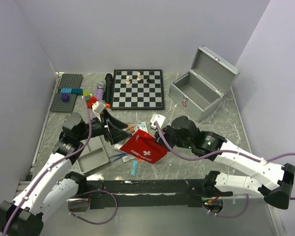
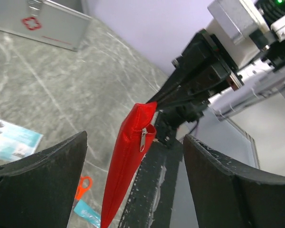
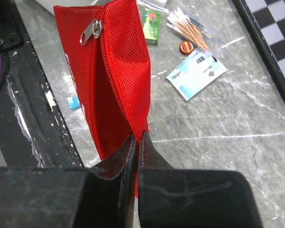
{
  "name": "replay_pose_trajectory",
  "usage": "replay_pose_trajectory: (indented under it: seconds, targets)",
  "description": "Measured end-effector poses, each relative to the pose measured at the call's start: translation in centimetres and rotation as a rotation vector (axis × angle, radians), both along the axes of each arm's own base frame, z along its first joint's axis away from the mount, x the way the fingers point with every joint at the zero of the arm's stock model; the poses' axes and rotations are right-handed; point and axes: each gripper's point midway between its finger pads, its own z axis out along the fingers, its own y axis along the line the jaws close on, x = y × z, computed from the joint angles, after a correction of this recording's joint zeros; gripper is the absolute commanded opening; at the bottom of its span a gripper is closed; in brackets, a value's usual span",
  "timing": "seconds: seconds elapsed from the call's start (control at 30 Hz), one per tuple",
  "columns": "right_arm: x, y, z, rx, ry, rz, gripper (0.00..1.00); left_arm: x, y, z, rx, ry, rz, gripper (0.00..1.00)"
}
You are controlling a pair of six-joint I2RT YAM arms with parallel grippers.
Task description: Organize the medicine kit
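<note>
The medicine kit (image 1: 183,93) is a silver-grey metal case standing at the back right with its lid up; its front with the red emblem (image 2: 32,23) shows in the left wrist view. A flat red first-aid pouch (image 1: 143,148) hangs over the table's middle. My right gripper (image 3: 137,137) is shut on one corner of the pouch (image 3: 116,76) and holds it up. My left gripper (image 2: 135,138) is open, its wide black fingers either side of the pouch's zipper end (image 2: 128,156) without touching it. The zipper pull (image 2: 143,138) hangs loose.
A chessboard (image 1: 137,91) with a few pieces lies at the back, a grey brick plate (image 1: 74,80) to its left. A shallow grey tray (image 1: 91,157) sits near the left arm. Cotton swabs (image 3: 190,31), a packet (image 3: 195,73) and orange scissors (image 2: 83,185) lie under the pouch.
</note>
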Motion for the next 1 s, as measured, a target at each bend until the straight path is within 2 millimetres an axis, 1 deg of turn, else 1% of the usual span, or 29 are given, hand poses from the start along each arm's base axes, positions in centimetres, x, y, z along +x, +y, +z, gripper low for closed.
replay_pose_trajectory:
  seconds: [0.13,0.27,0.53,0.7,0.73,0.8,0.83,0.9,0.93,1.0]
  targets:
    - [-0.6,0.2,0.3,-0.008,-0.026,0.034,0.00,-0.8,-0.9,-0.5,0.012,0.023,-0.069,0.82]
    - [-1.0,0.5,0.0,-0.035,-0.040,0.056,0.00,-0.5,-1.7,-1.2,0.038,0.064,-0.093,0.79]
    - [-1.3,1.0,-0.4,-0.084,-0.066,0.083,0.00,-0.6,-2.5,-1.2,0.064,0.067,-0.126,0.66]
    - [-1.3,1.0,-0.6,-0.101,-0.078,0.087,0.00,-1.1,-3.3,-2.6,0.102,0.098,-0.158,0.59]
    - [-1.3,1.0,-0.6,-0.104,-0.079,0.088,0.00,-1.2,-3.4,-2.9,0.112,0.105,-0.161,0.56]
    - [-1.3,1.0,-0.7,-0.110,-0.083,0.088,0.00,-1.3,-3.6,-3.6,0.132,0.116,-0.167,0.39]
    - [-1.2,1.0,-0.7,-0.112,-0.085,0.088,0.00,-1.4,-3.7,-3.8,0.140,0.120,-0.167,0.33]
    - [-1.3,1.0,-0.8,-0.118,-0.087,0.091,0.00,-1.4,-3.8,-4.2,0.156,0.130,-0.168,0.22]
    - [-1.3,1.0,-0.9,-0.122,-0.085,0.092,0.00,-1.4,-3.8,-4.4,0.162,0.131,-0.170,0.19]
    - [-1.3,1.0,-1.1,-0.130,-0.084,0.094,0.00,-1.3,-3.9,-4.4,0.168,0.133,-0.168,0.08]
